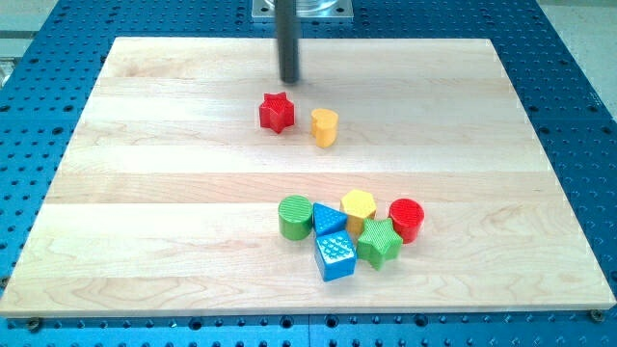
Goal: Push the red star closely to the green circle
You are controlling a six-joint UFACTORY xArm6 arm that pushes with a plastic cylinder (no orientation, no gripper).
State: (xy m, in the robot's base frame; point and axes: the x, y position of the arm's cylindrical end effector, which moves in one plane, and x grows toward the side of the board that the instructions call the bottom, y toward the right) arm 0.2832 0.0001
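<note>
The red star (276,113) lies on the wooden board (145,193) in its upper middle. The green circle (295,217) stands well below it, at the left end of a cluster of blocks. My tip (289,80) is just above the red star in the view, slightly to its right, with a small gap between them. The rod rises from there to the view's top edge.
A yellow heart-shaped block (325,126) sits just right of the red star. The cluster holds a blue triangle (329,219), a yellow hexagon (358,208), a red circle (407,219), a green star (380,242) and a blue cube (335,254). A blue perforated table (39,116) surrounds the board.
</note>
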